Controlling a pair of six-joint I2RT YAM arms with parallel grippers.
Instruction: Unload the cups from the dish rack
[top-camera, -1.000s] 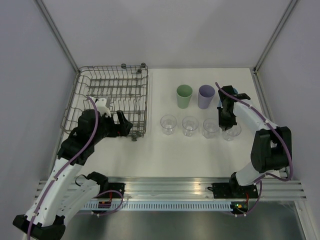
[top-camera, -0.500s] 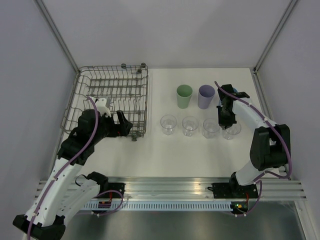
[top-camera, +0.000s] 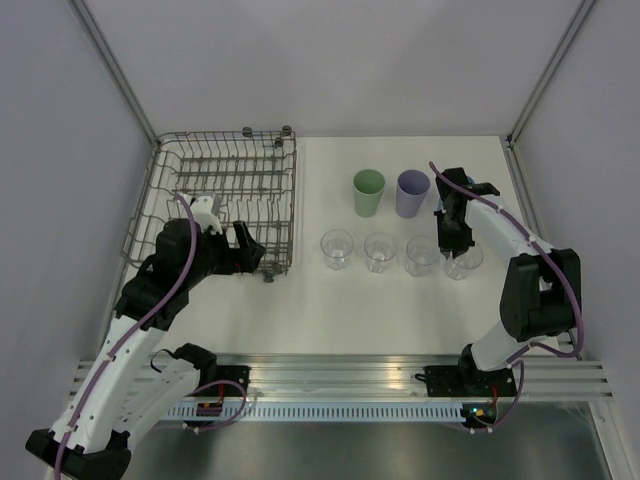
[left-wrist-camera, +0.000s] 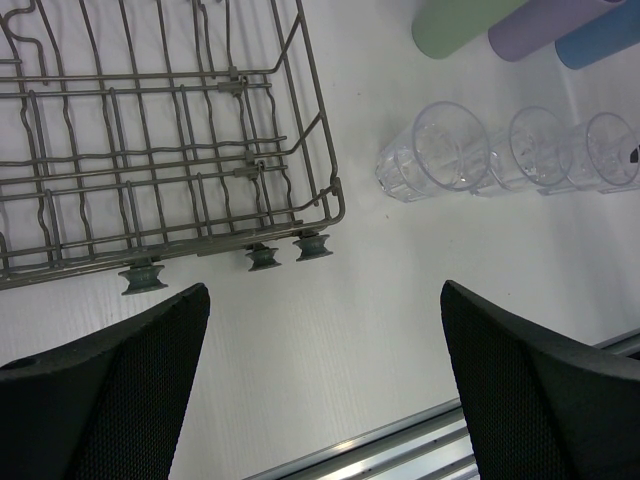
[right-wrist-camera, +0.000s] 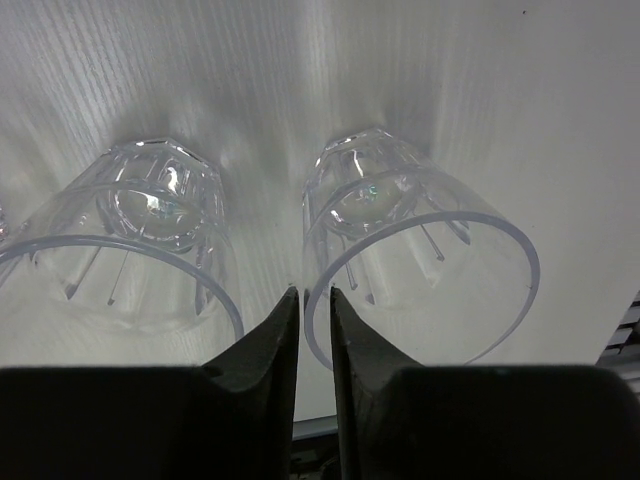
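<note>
Holds left gripper (left-wrist-camera: 325, 400) spread wide over table (left-wrist-camera: 330, 330), just near of rack (top-camera: 228, 185) at far left. Has right gripper (right-wrist-camera: 314, 295) astride left rim of rightmost clear cup (right-wrist-camera: 420, 260), fingers almost together (pinching or merely loose: cannot tell). Shows row of clear cups (top-camera: 381, 252), four in all, upright on table right of rack; green cup (top-camera: 368, 191), lavender cup (top-camera: 412, 192) and blue cup (left-wrist-camera: 605, 40) just beyond that row, toward far right.

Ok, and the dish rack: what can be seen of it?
The dish rack is a grey metal wire basket with raised sides, rows of tines and small feet, standing on the white table at far left. It looks empty. The open left gripper hangs by its near right corner, not touching.
</note>
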